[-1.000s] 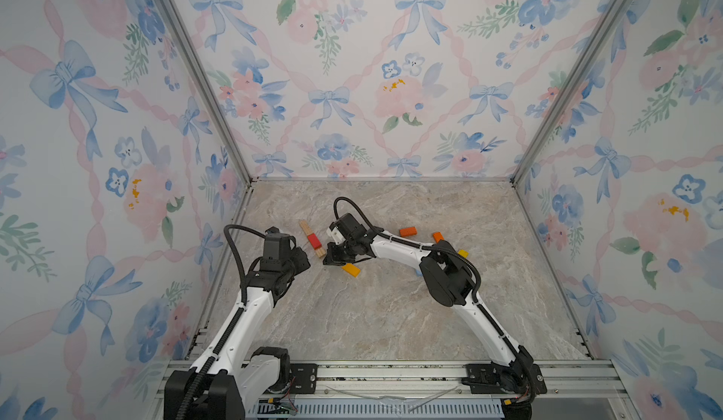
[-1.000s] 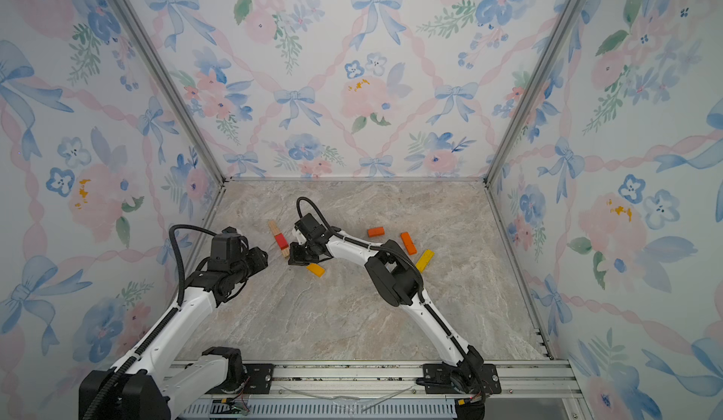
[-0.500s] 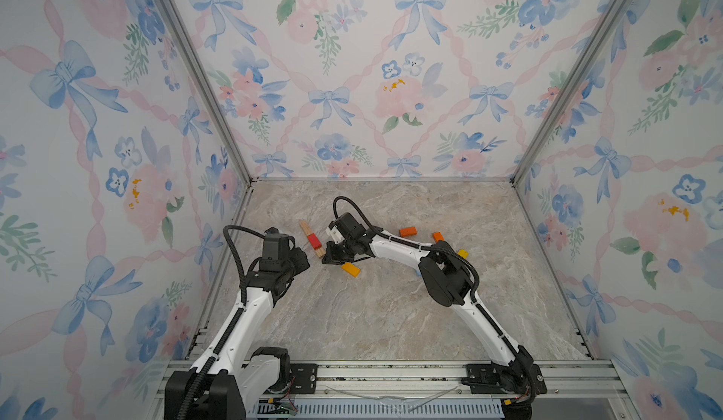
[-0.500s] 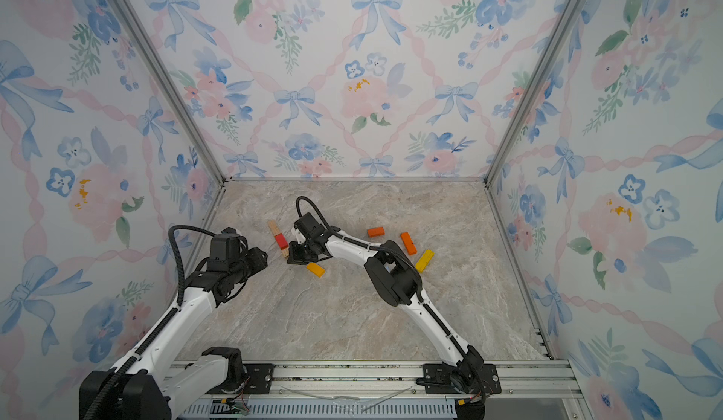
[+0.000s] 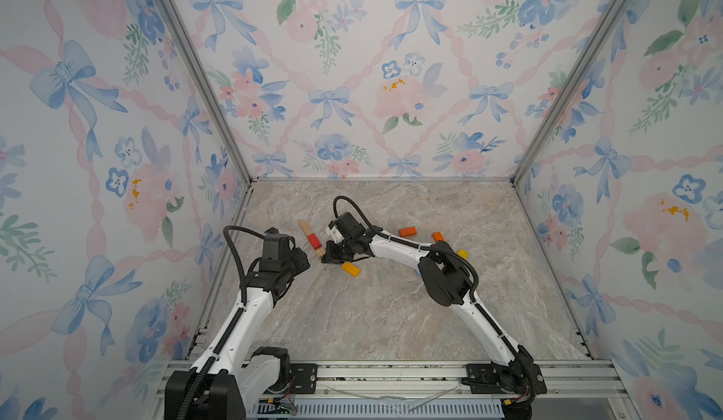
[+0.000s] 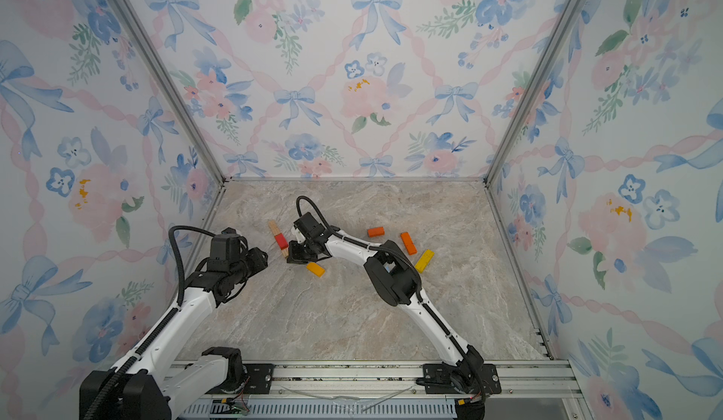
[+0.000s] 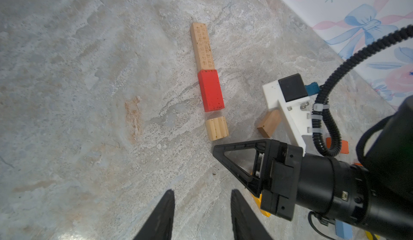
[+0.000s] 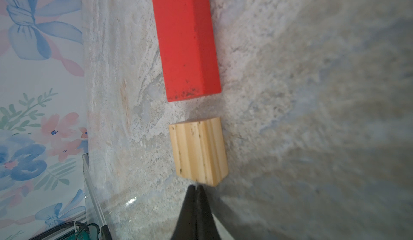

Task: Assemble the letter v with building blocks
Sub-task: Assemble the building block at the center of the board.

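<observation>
Bright, even light; top views sharp, wrist views softer.
In both top views the light is soft and diffuse, shadows on the desk (image 5: 371, 320) are faint, and the walls (image 5: 352, 85) lean outward at the edges. In the right wrist view the red block (image 8: 185, 37) throws a short soft shadow, the fingers (image 8: 188, 212) are blurred, and a small glare lies on the desk beside them.

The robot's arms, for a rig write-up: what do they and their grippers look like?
The left arm and right arm have white link shells, black joints and black bases on a silver rail. A black corrugated cable runs from each wrist. The left gripper and right gripper are black and tapering; the right's side is an open triangular frame, beside a white camera mount.
</observation>
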`<action>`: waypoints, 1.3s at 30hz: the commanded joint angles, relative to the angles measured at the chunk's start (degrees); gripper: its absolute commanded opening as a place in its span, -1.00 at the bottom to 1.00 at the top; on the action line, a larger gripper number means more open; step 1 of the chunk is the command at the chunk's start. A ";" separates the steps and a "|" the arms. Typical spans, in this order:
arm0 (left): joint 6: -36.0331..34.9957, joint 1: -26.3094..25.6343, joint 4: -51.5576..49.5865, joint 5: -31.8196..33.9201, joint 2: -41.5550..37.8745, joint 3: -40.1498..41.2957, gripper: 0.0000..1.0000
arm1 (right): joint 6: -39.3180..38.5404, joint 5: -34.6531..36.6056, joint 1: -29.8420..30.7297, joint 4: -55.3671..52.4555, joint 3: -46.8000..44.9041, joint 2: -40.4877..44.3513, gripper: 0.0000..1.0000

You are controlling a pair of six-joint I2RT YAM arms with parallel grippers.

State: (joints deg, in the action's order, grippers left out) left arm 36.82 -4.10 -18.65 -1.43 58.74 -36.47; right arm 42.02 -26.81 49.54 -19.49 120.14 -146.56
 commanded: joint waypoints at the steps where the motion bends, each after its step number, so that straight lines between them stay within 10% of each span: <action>1: 1.30 0.41 0.71 -0.84 -0.15 1.18 -0.11 | 0.43 1.10 -0.41 -2.66 0.98 -3.12 -1.00; 39: 2.30 0.41 1.18 -1.63 -0.73 2.37 -0.13 | 0.45 1.93 -1.20 -3.52 3.69 -5.49 -1.00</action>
State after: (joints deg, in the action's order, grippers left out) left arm 38.79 -4.10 -17.69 -2.31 58.76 -35.03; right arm 42.06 -27.03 49.12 -19.16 123.20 -148.64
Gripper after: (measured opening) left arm 0.437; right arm 0.047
